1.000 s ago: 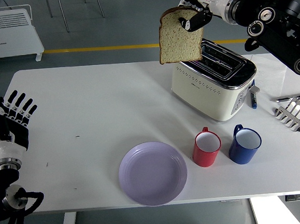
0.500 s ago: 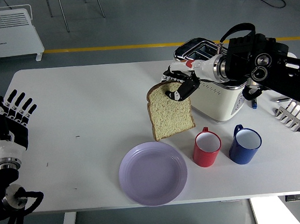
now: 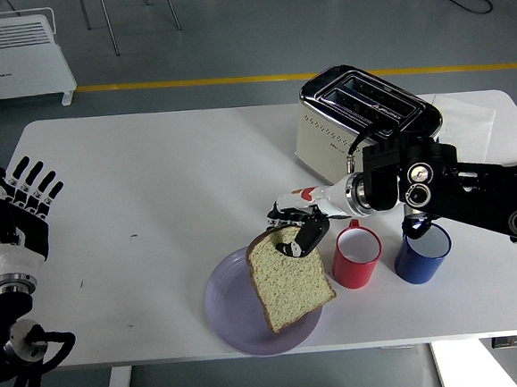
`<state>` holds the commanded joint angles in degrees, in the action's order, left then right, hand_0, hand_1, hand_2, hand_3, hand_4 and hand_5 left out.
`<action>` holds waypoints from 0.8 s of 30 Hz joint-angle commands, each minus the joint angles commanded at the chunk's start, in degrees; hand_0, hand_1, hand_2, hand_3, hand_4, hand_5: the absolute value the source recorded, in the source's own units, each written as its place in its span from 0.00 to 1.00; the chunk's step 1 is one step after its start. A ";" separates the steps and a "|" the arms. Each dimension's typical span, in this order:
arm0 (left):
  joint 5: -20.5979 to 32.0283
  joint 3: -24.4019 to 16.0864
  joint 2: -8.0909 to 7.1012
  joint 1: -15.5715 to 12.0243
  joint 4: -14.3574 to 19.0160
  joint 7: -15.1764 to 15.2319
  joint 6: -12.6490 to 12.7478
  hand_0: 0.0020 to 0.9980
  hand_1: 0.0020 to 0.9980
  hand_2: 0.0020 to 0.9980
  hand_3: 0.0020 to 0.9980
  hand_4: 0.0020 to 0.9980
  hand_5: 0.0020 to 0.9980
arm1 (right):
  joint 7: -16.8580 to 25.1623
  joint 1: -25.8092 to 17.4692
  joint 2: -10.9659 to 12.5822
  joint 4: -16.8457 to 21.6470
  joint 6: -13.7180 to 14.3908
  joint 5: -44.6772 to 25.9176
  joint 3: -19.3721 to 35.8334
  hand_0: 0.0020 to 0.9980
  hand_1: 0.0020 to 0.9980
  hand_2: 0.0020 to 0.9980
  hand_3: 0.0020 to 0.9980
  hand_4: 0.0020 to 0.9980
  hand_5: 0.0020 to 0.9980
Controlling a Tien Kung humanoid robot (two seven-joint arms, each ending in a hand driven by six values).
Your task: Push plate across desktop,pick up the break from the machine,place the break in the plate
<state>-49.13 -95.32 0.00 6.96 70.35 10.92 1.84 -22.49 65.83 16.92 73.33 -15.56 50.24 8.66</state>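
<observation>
Head view gives you one bread slice (image 3: 289,282): pale tan crumb, darker crust along its rounded top and left edge, squarish, tilted. You see it pinched at its top edge by the right hand (image 3: 295,230), fingers clenched on it. Its lower part lies over the right half of the single lilac plate (image 3: 229,301), near the table's (image 3: 150,184) front edge. Count two mugs just right of the plate: one red mug (image 3: 357,257), one blue mug (image 3: 422,254). One cream toaster (image 3: 361,124) stands behind them. Your left hand (image 3: 20,212) rests at the left edge, fingers spread, empty.
</observation>
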 joint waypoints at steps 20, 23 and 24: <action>0.02 0.44 0.00 -0.33 -0.25 0.04 0.04 0.77 0.80 0.86 0.85 0.58 1.00 | 3.22 -1.63 -5.77 -7.62 2.27 2.43 -1.53 0.55 0.57 0.56 0.54 0.42 0.06; 0.03 0.45 0.00 -0.31 -0.26 0.05 0.04 0.77 0.80 0.86 0.85 0.58 1.00 | 4.43 -1.82 -6.13 -8.65 2.44 3.09 -1.46 0.61 0.64 0.62 0.64 0.47 0.10; 0.04 0.48 0.00 -0.28 -0.29 0.07 0.05 0.77 0.80 0.86 0.85 0.58 1.00 | 4.91 -1.87 -6.26 -9.03 2.34 3.36 -1.32 0.61 0.64 0.62 0.64 0.47 0.10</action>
<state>-49.09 -94.84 0.00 6.69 70.06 10.98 1.89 -17.59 63.97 10.66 64.30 -13.22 53.60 7.35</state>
